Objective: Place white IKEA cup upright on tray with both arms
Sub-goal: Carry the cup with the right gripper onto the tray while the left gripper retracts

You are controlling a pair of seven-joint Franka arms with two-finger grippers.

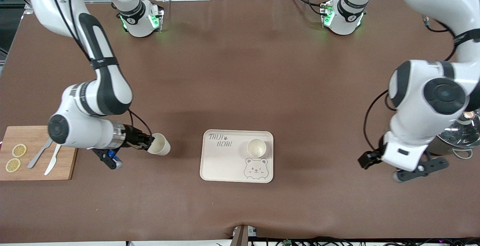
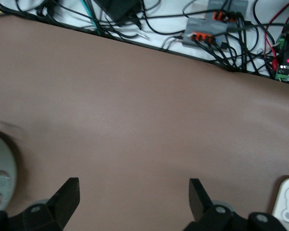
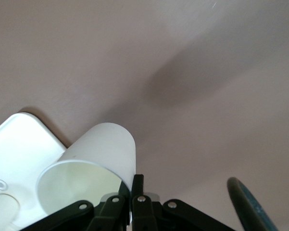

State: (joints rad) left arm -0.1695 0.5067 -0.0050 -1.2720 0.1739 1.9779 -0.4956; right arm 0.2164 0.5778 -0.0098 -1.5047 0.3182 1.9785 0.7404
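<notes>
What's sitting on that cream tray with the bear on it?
One white cup stands upright on the tray, above the bear drawing. The cup looks empty. Whatever print lies under it is covered.

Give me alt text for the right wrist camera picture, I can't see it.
The right claw is shut on the rim of a white cup held nearly upright over the brown table. A corner of the cream tray shows beside the cup.
</notes>
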